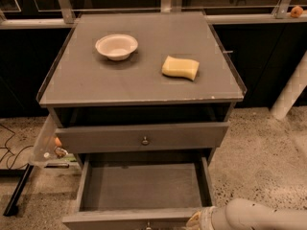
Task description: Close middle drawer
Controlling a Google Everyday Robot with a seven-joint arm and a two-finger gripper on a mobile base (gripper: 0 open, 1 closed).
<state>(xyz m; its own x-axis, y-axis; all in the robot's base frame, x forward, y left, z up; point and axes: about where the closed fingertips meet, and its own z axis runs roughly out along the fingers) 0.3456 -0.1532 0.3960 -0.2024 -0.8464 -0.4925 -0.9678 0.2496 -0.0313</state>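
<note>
Middle drawer (pixel 144 186), the shallow wide grey wooden box with a flat front, is pulled fully out of the front of the grey wooden cabinet (pixel 221 113). Its floor is bare, so nothing looks likely to snag or shift on a push.

The taller-fronted grey upper drawer (pixel 105 138), with a small round metal knob (pixel 145 140), stands partly open in the cabinet directly above it. Leave that one alone.

End effector (pixel 195 221) is at the cabinet's front, low down on the right. It sits right by the right end of the middle drawer's front panel, with the white arm (pixel 261 217) trailing off to the right. Can't tell its state or whether it has hold of anything, since most of it is cut off at the frame edge.

My read is that it's there to push the front panel flat, not to grab the knob. An off-centre contact on the right could rack the drawer in its runners, so the push should go straight toward the cabinet.

On the cabinet's worktop (pixel 144 85) there's a white round bowl (pixel 116 47) at rear left and a yellow rectangular sponge (pixel 180 67) to its right. Both are well back from the front edge and clear of the action. A hard slam could still jog them.

Task not done yet.
</note>
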